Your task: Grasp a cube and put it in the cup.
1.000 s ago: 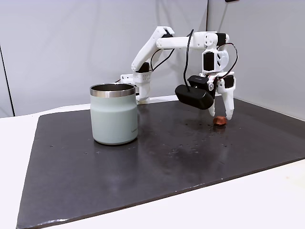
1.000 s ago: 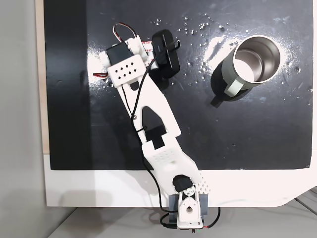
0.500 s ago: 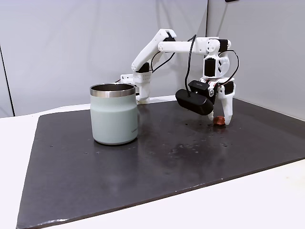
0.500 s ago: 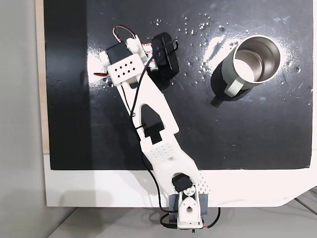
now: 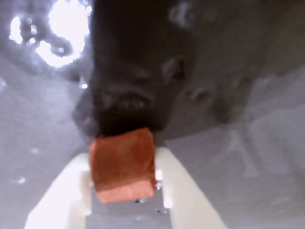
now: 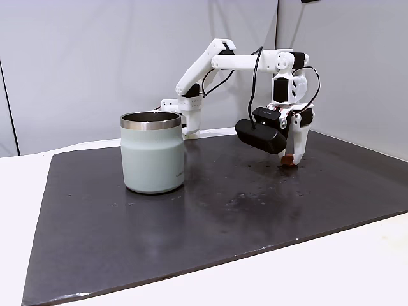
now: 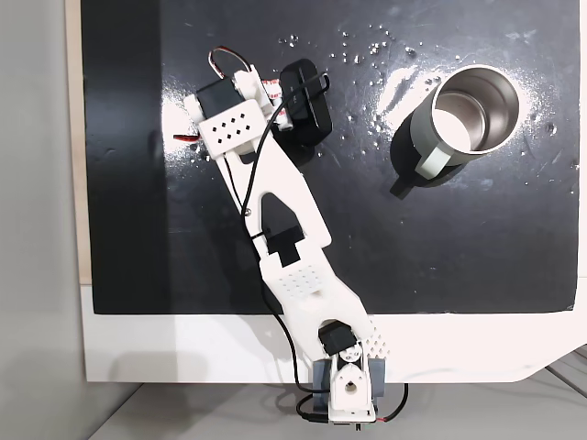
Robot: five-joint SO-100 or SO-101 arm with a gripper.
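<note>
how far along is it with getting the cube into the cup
Early stage. Done: the gripper is down at the mat with its fingers either side of the cube. In hand: closing on it; in the wrist view both white fingers sit against the cube's sides, which still looks down at mat level. Left: lift, carry to the cup, which stands well off to the left in the side-on fixed view, and release inside.

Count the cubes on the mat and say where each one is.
1. The cube sits between the white gripper fingers, low at the dark mat, right of the cup in a fixed view. Others could hide inside the cup.
</note>
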